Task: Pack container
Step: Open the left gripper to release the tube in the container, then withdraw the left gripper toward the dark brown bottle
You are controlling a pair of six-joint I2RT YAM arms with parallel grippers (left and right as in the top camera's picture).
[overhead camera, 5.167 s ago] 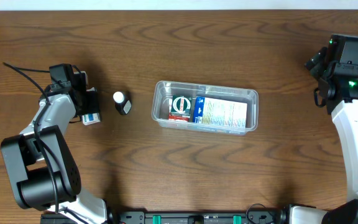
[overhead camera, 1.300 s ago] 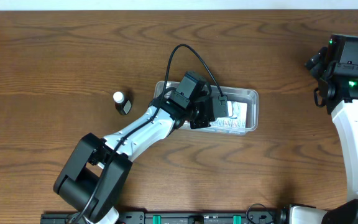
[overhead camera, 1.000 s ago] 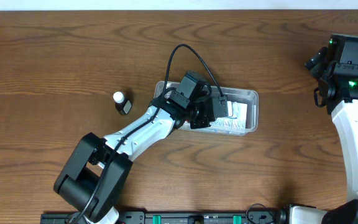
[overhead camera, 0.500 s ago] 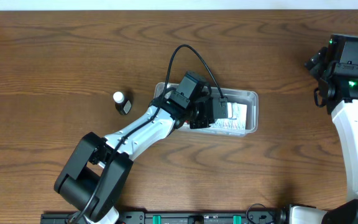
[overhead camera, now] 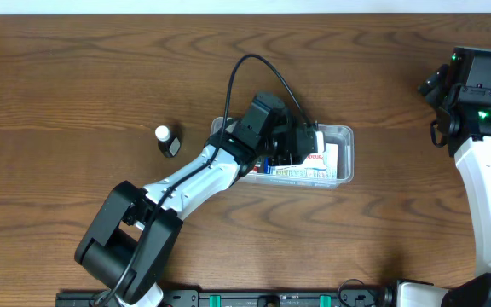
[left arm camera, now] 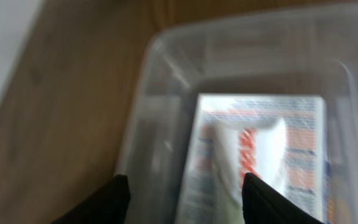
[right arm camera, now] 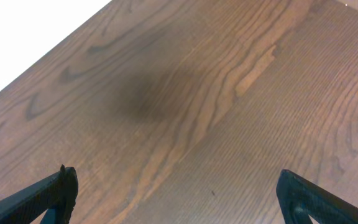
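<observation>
left pincer [left arm camera: 185, 202] has lifted off, spread wide, nothing held. white packet [left arm camera: 253, 143] now lies in the container [overhead camera: 346, 155], middle of the surface [overhead camera: 75, 68]. we read that drop as done. right pincer [right arm camera: 179, 199] wide, idle. 1 bottle [overhead camera: 167, 141] left outside, likely next.

Packets [overhead camera: 326, 159] in container [overhead camera: 350, 145]; small bottle [overhead camera: 167, 141] left of it, apart
</observation>
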